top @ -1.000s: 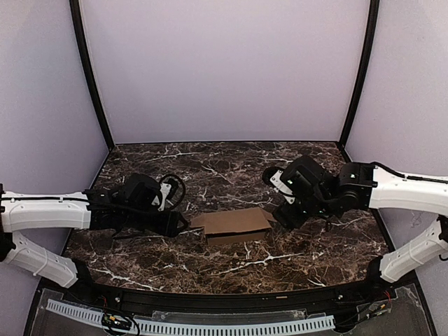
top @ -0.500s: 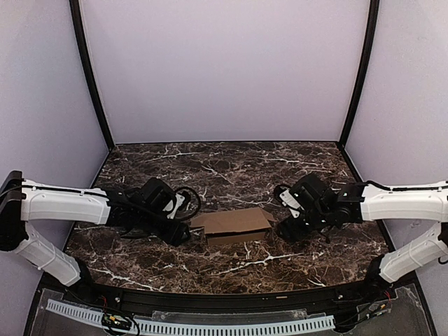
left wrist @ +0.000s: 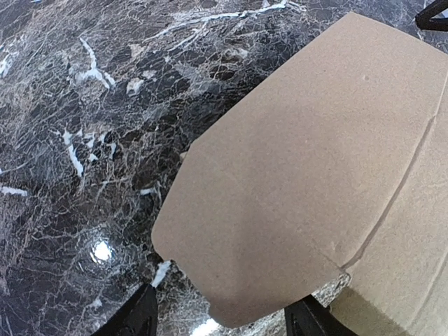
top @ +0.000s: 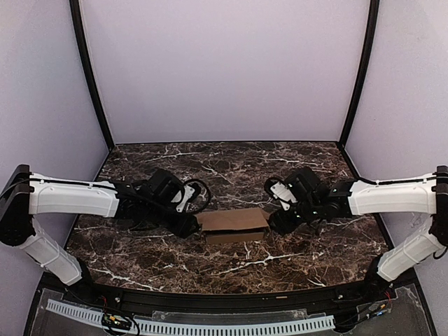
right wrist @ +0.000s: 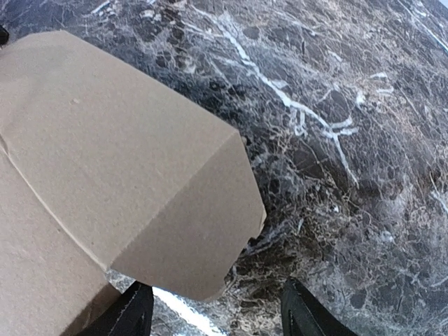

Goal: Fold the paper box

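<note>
"What had changed?"

"Both arms had swung inward. The left gripper (top: pixel 190 227) and right gripper (top: pixel 275 224) had come up to the ends of the plain brown cardboard paper box (top: pixel 233 224), lying mid-way across the dark marble table (top: pixel 231 168)."

"Gripping it?"

"No. Each pair of jaws stood apart, straddling an end flap. Folding those flaps in looked next."
</note>
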`<state>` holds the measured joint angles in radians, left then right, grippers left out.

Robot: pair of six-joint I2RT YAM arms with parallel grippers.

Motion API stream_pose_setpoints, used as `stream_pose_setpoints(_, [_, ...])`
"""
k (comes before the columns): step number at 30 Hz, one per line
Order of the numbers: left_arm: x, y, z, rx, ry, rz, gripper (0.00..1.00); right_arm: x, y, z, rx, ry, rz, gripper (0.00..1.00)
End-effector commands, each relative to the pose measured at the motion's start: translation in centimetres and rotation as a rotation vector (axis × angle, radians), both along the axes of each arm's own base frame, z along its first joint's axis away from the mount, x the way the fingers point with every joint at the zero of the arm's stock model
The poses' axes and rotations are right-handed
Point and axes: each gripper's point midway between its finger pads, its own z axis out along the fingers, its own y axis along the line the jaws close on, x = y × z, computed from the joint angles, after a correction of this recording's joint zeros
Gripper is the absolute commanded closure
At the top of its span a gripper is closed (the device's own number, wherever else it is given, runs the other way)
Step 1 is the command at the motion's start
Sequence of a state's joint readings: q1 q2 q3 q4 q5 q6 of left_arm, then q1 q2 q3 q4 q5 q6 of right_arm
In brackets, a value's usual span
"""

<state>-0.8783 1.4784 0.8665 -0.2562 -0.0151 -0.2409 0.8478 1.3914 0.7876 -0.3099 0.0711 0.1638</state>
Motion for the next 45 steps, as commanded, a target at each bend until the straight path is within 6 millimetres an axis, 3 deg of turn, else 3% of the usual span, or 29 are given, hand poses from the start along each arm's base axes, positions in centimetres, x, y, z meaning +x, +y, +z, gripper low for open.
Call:
stream_pose_setpoints(1, [1.0,-1.1,1.4,-0.035,-0.034,-0.021,0.39,1.5,2.4,2.5,0.095,-0.046,0.040,0.42])
stream_pose_setpoints(17, [1.5,-4.5,4.1,-0.151,0.009,-0.046,0.44,2.5,5.3,4.4,0.180,-0.007,0.065,0.79])
stream_pose_setpoints(24, [1.8,-5.5,5.5,-0.189,0.027,-0.037,0.46,2.3,6.0,5.2,0.211,0.024,0.068,0.87])
stream_pose_setpoints(34, [1.3,-4.2,5.9,-0.155,0.051,0.002,0.46,2.2,6.4,6.0,0.244,0.059,0.046,0.97])
stream_pose_setpoints(39, [1.3,-5.1,6.6,-0.202,0.076,0.014,0.47,2.1,7.3,7.5,0.299,0.075,0.054,0.97])
stream_pose_setpoints(45, [1.5,-6.5,7.2,-0.280,0.121,0.038,0.48,1.7,8.0,7.4,0.326,0.121,0.056,0.97])
